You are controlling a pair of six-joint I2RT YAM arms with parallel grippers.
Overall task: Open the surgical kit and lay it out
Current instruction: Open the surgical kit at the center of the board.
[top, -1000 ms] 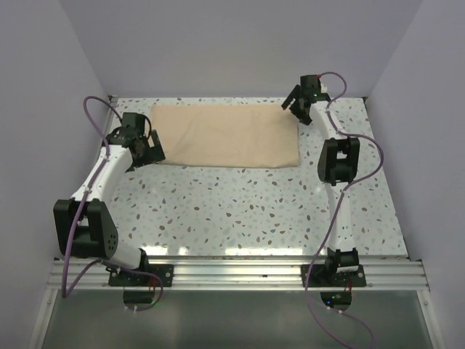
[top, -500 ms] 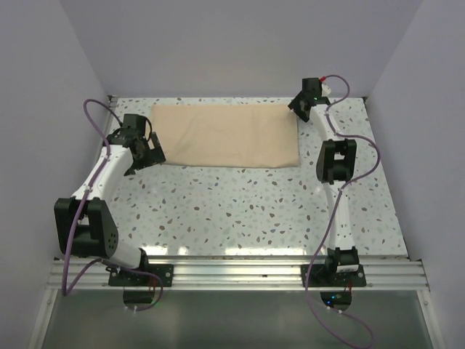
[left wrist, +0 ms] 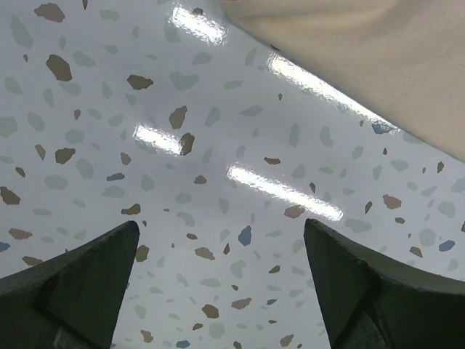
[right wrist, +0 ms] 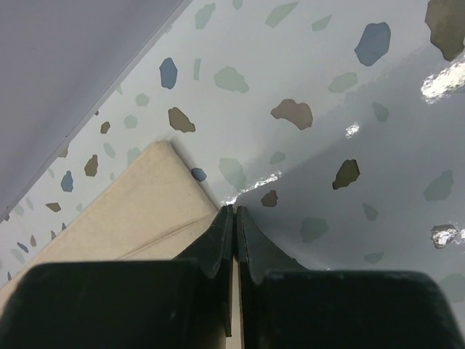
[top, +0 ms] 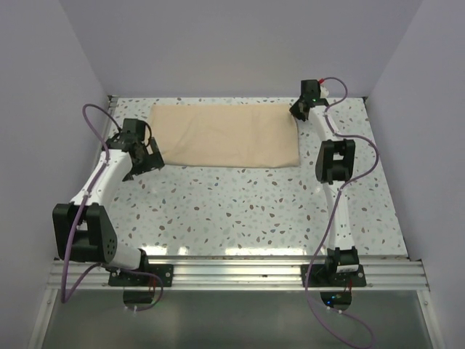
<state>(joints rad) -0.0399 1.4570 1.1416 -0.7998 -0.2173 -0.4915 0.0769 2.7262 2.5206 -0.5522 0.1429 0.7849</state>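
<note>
The surgical kit [top: 225, 134] lies at the back of the table as a flat, closed bundle in tan wrap. My right gripper [top: 298, 109] is at its far right corner. In the right wrist view the jaws [right wrist: 234, 211] are pressed together at the edge of the wrap [right wrist: 138, 203], and a tan sliver shows between the fingers. My left gripper [top: 149, 153] hovers by the kit's near left corner, wide open. Between its fingers [left wrist: 221, 233] is only bare table, with the wrap [left wrist: 378, 58] up to the right.
The speckled tabletop [top: 240, 211] spreads in front of the kit. Lilac walls [top: 218, 43] close in the back and both sides. A metal rail [top: 232, 273] with the arm bases runs along the near edge.
My right gripper went from open to shut and settled onto the kit's far right corner. The left arm shifted slightly; its gripper stays open.
</note>
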